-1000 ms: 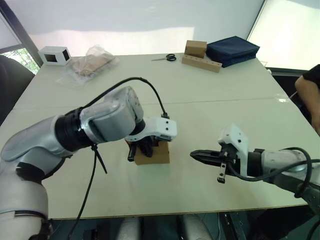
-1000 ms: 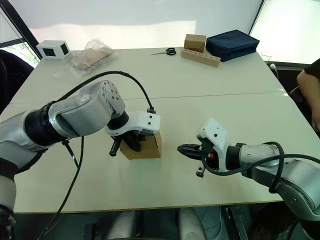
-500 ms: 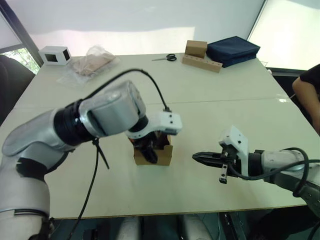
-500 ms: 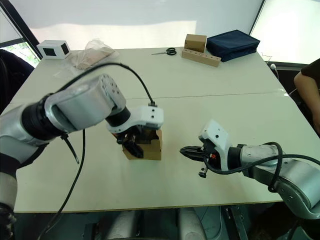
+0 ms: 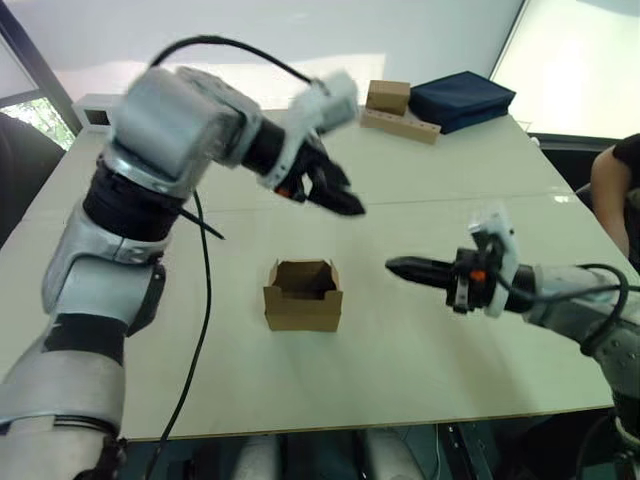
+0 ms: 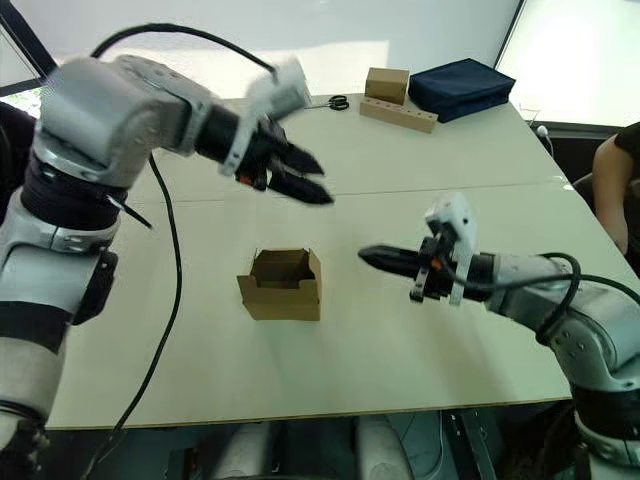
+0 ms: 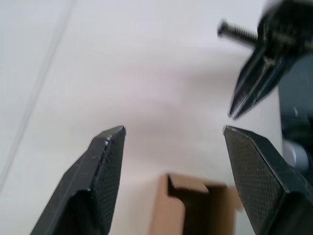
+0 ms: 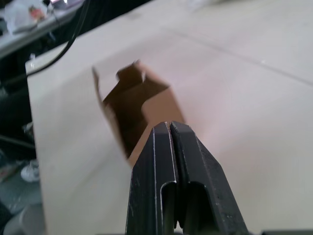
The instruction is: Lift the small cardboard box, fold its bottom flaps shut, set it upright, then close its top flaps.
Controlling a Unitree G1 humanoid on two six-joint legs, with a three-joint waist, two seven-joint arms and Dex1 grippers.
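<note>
The small cardboard box [image 5: 303, 296] stands upright on the table with its top open and its flaps raised. My left gripper [image 5: 338, 196] hangs open well above and behind the box, touching nothing; in the left wrist view its fingertips [image 7: 113, 138] spread wide over the box [image 7: 195, 208]. My right gripper [image 5: 400, 267] is shut and empty. It points at the box from the right, a short gap away, higher than the box top. In the right wrist view the shut fingers [image 8: 168, 147] aim at the box [image 8: 139, 103].
At the table's far side lie a smaller brown box [image 5: 390, 96] on a hole-punched strip [image 5: 402, 125], a navy bag [image 5: 462, 98] and scissors [image 6: 338, 102]. A person's arm [image 5: 612, 178] shows at the right edge. A seam [image 5: 480, 200] crosses the tabletop.
My left gripper opened, let go of the box and rose up and back. The box now stands free on the table. My right gripper stayed shut and shifted only slightly.
</note>
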